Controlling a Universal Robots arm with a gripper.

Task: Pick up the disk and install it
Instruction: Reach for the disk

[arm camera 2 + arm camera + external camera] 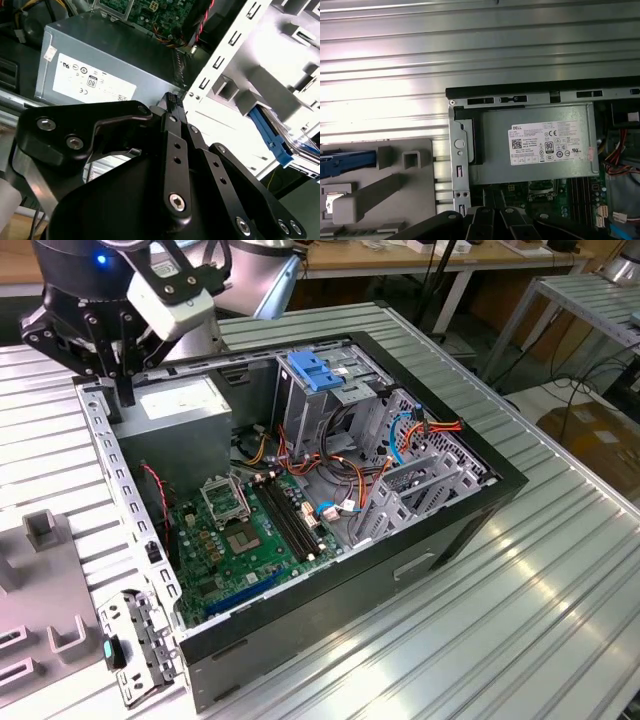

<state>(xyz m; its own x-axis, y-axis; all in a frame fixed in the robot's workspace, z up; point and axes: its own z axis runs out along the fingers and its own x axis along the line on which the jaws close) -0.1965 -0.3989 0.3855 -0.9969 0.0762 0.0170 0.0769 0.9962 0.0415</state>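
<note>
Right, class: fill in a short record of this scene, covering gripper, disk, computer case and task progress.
Gripper: shut, empty, over the power supply at the case's edge
Disk: in its blue carrier, resting in the grey holder outside the case
Computer case: open, on the ribbed metal table
Progress: disk not yet picked up

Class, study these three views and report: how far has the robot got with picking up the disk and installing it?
Done: nothing visible yet. The disk sits in its grey holder outside the computer case. In hand: the gripper hangs over the power supply, carrying no disk. Left: both pickup and installation.
</note>
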